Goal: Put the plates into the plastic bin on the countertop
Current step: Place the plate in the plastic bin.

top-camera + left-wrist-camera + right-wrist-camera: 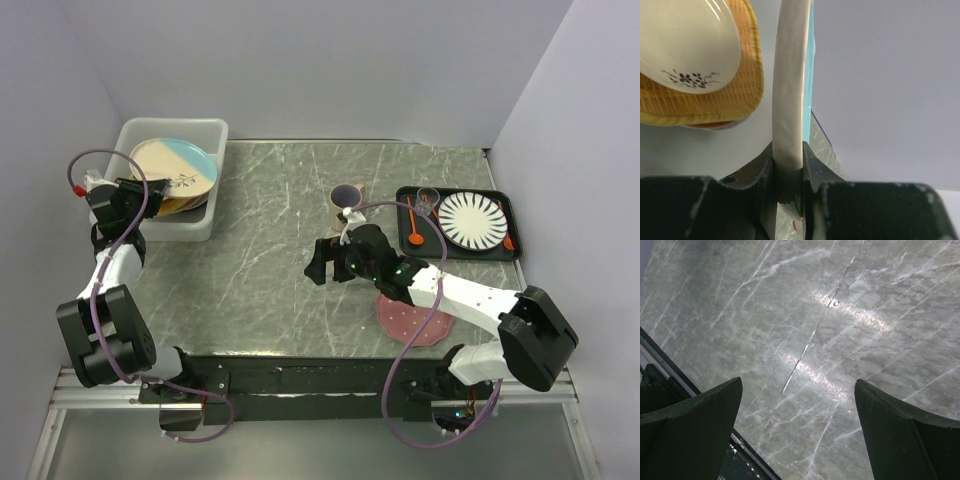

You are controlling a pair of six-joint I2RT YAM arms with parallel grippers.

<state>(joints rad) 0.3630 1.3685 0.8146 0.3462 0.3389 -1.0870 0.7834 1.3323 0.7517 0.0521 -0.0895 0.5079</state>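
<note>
Gripping the cream-and-light-blue plate (pixel 178 160) by its rim, the left claw (pixel 789 167) holds it over the plastic bin (pixel 205 130) at the far left of the worktop (pixel 270 220). The right claw (pixel 799 390) hangs wide open, empty, above the marble; a pink dotted plate (pixel 405 325) lies under its arm.

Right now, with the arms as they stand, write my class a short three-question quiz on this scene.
1. True or false: the right tool is shut on the pink dotted plate.
2. What does the left tool grip? A) the cream-and-light-blue plate by its rim B) a mug C) a striped plate
3. Fill in: the pink dotted plate lies flat on the ____.
Key: 1 false, its jaws stand open over the countertop; 2 A; 3 countertop.
</note>
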